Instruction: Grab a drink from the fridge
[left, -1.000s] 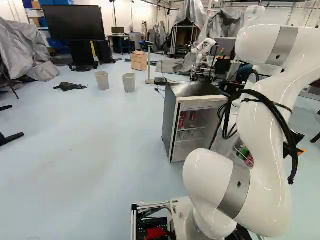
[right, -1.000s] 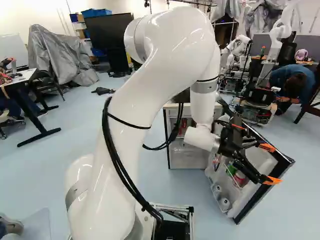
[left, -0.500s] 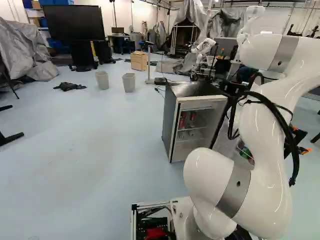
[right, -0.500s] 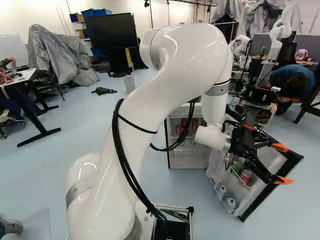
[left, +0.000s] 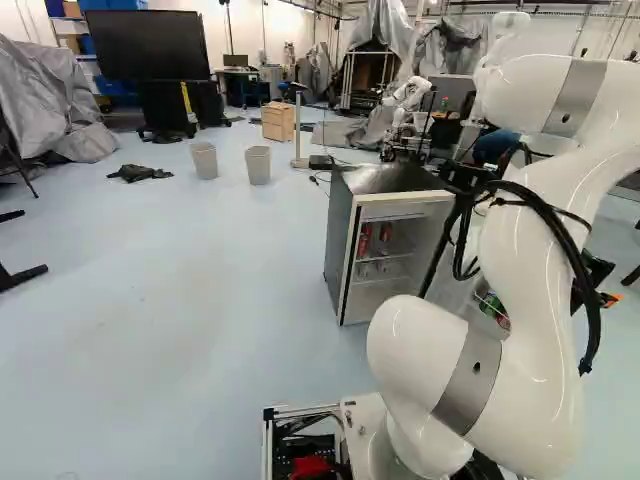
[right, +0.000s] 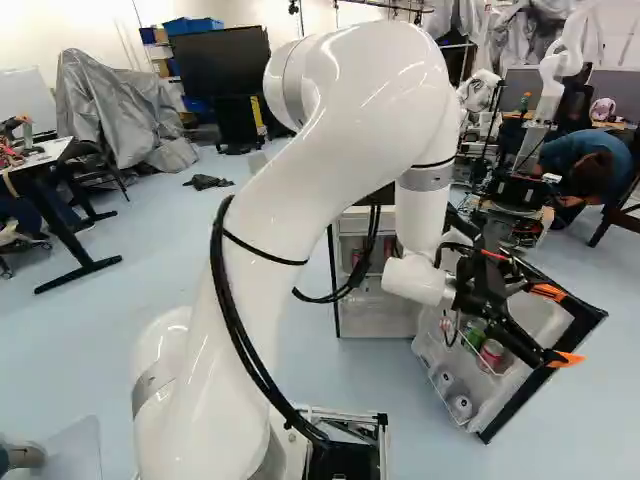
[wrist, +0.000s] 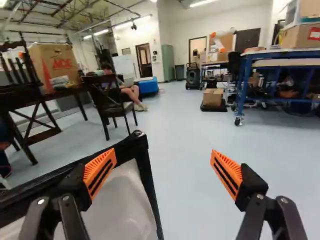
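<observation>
The fridge door (right: 525, 388) had swung slightly wider within the last second, likely making the cans (right: 492, 355) easier to reach; the fingers (wrist: 100, 171) stood spread, gripping nothing.

Right base view: arm (right: 300, 190) hides part of the fridge (right: 375, 318) at center, gripper (right: 558, 326) covers part of the door (right: 518, 400) lower right, and print on the door's cans (right: 491, 353) is too small to read. Left base view: arm is cut by the right edge and hides most of door and gripper; drinks (left: 364, 240) right of center too small to identify. Wrist view: door cut off by frame edge.
</observation>
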